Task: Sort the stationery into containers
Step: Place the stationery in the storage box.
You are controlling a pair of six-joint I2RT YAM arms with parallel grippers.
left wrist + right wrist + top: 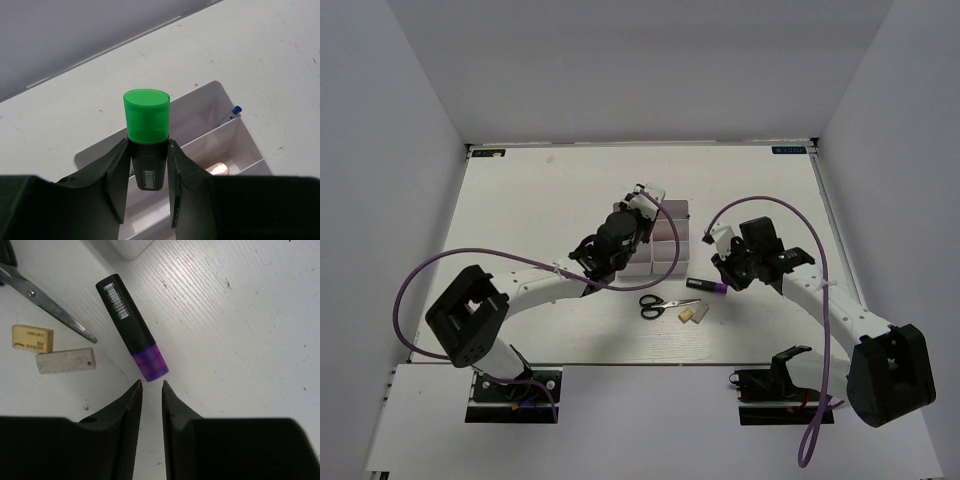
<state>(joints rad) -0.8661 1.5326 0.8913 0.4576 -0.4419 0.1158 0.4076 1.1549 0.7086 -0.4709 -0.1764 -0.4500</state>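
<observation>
My left claw (148, 150) clamps the green-capped marker (146, 112), its length roughly upright over the bins (210, 100); my right claw (151, 387) hangs narrow, empty.

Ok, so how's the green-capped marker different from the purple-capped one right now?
The green-capped marker is clamped in the left pincer, over the bins; the purple-capped marker lies loose on the table, ahead of the right pincer, ungripped. Cap colour differs: green against purple. Both have black barrels with a barcode label.
</observation>
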